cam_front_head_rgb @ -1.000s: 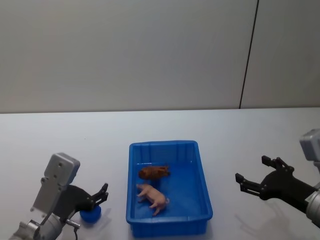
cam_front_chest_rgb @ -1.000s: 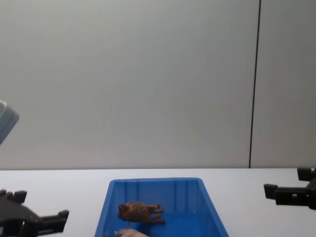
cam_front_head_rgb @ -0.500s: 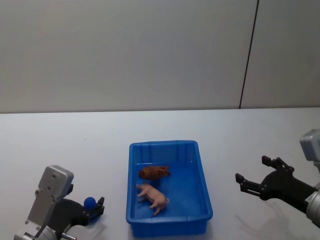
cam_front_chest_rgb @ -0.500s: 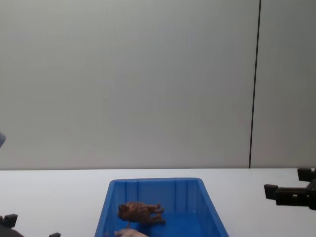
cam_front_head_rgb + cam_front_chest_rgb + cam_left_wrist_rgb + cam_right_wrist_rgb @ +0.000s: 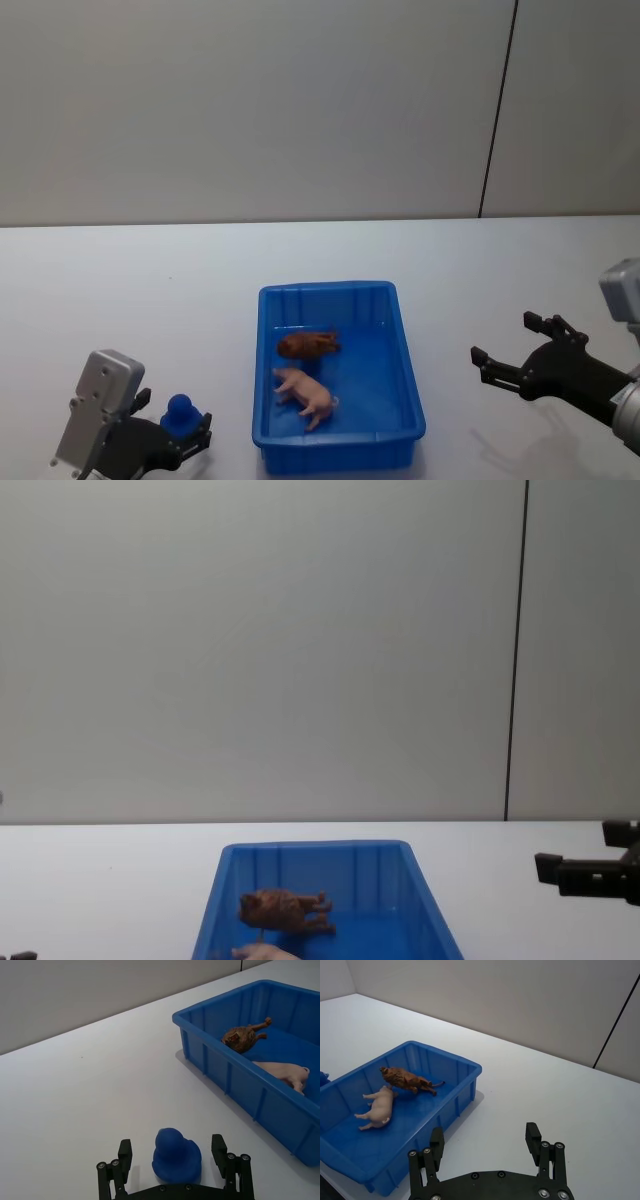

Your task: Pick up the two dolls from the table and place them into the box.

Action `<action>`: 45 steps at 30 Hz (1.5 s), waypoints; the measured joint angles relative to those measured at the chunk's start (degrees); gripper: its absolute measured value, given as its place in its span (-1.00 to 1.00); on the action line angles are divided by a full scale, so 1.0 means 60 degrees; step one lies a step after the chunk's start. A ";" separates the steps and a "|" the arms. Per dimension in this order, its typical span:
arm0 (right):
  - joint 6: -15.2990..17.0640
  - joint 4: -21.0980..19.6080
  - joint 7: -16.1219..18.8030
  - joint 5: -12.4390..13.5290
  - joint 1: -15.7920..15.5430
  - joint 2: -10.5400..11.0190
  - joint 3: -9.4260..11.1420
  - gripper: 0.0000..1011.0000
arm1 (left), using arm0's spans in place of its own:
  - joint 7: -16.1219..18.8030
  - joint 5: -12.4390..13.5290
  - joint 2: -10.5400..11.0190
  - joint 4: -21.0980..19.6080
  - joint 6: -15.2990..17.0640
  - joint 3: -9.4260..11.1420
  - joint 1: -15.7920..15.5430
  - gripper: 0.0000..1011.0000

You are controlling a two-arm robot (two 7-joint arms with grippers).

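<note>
The blue box stands on the white table in the middle. Both dolls lie inside it: the reddish-brown one toward the back and the pale pink one in front of it. The left wrist view shows the box with the brown doll and pink doll. My left gripper is open at the front left, left of the box. My right gripper hangs open to the right of the box, holding nothing.
A small blue duck-shaped toy sits on the table between the left gripper's fingers, not touched by them. Bare tabletop lies behind and on both sides of the box. A grey wall stands at the back.
The left arm has drawn back toward the table's front edge and dropped out of the chest view. The blue toy now shows between its fingers. The right arm and the dolls have not moved.
</note>
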 joint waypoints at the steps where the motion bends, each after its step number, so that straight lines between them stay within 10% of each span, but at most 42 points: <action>1: 0.0000 0.0000 0.0000 0.0000 0.0000 0.0000 -0.0001 0.98 | -0.0056 -0.0014 -0.0024 0.0058 -0.0029 0.0006 -0.0009 0.98; 18: 0.0001 0.0000 0.0000 0.0000 0.0000 0.0000 -0.0001 0.98 | -0.0460 0.0013 -0.0294 0.0575 -0.0145 0.0040 -0.0199 0.97; 31: 0.0000 0.0000 0.0000 0.0001 0.0000 -0.0001 -0.0001 0.98 | -0.0572 0.0146 -0.0490 0.0915 -0.0015 0.0045 -0.0396 0.24; 45: 0.0000 0.0001 0.0000 0.0001 0.0000 0.0000 -0.0001 0.98 | -0.0592 0.0431 -0.0504 0.0650 0.0075 -0.0030 -0.0472 -0.02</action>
